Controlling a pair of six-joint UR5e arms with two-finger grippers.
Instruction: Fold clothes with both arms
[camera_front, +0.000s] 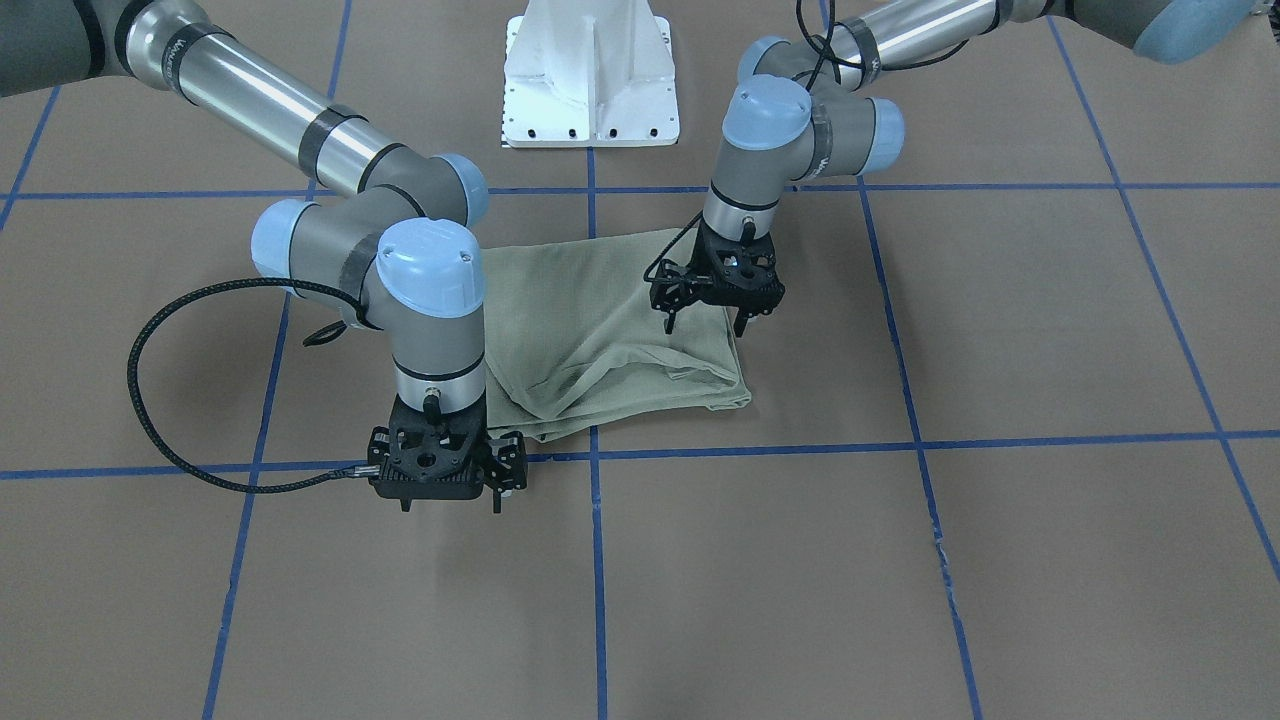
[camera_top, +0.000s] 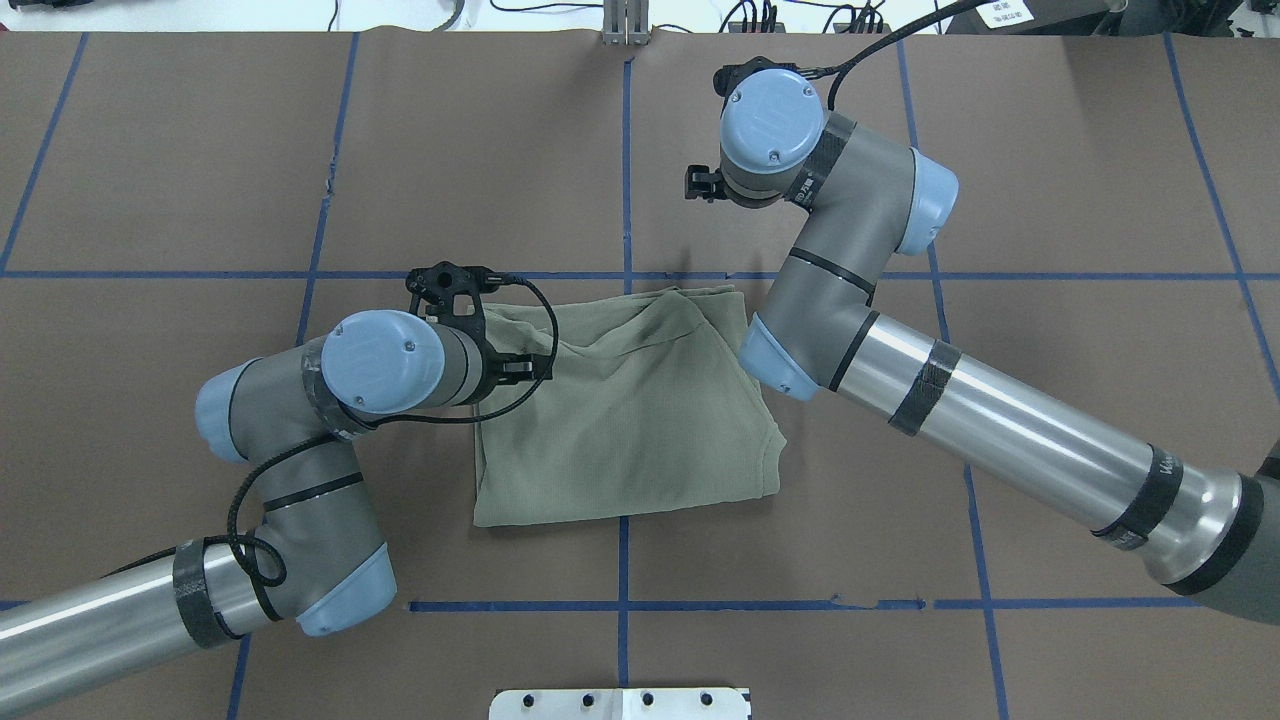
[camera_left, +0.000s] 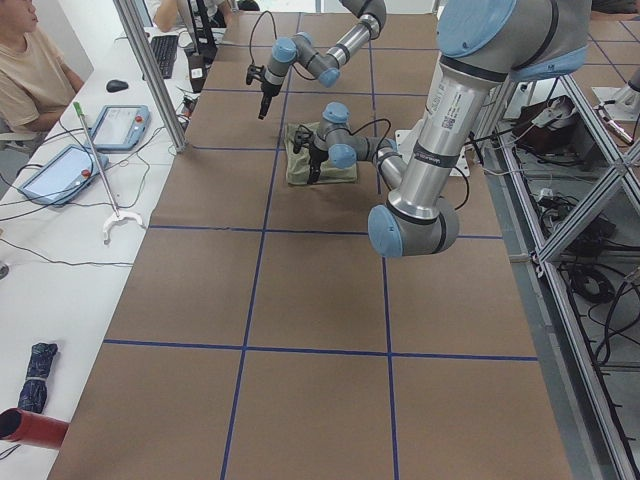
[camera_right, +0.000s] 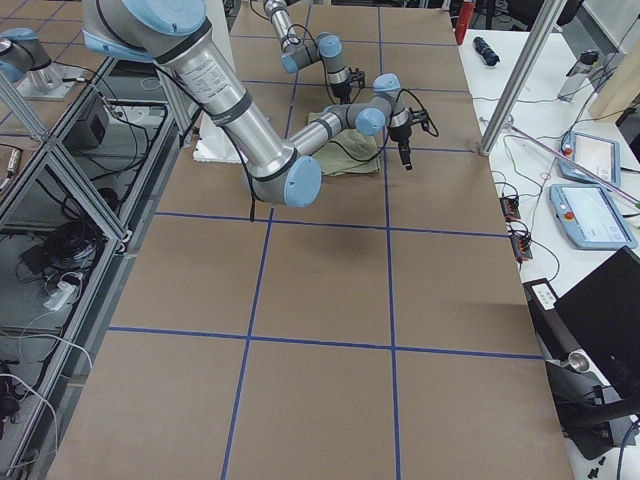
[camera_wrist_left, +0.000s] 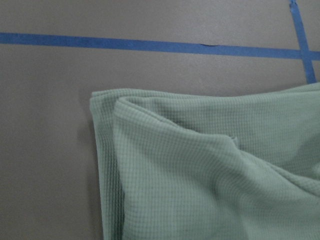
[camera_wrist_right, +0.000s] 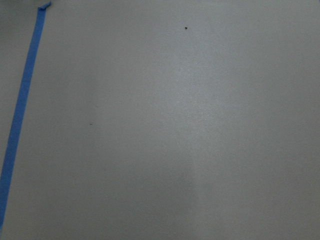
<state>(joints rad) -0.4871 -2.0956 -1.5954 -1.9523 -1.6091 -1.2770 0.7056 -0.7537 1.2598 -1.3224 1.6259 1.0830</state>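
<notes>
The sage-green shirt (camera_front: 610, 330) lies folded into a rough rectangle at the table's middle (camera_top: 630, 410), with loose wrinkled layers on its far side. My left gripper (camera_front: 705, 322) is open and empty, hovering just above the shirt's edge on my left side (camera_top: 510, 370). The left wrist view shows a folded corner of the shirt (camera_wrist_left: 200, 175) from close above. My right gripper (camera_front: 450, 500) is open and empty, off the shirt beyond its far corner on my right (camera_top: 705, 185). The right wrist view shows only bare table. Logo, label and tag are hidden.
The brown table cover carries a blue tape grid (camera_front: 760, 452). The white pedestal base (camera_front: 590, 70) stands at my side of the table. A seated person (camera_left: 30, 70) and tablets (camera_left: 60, 170) are at a side desk beyond the far edge.
</notes>
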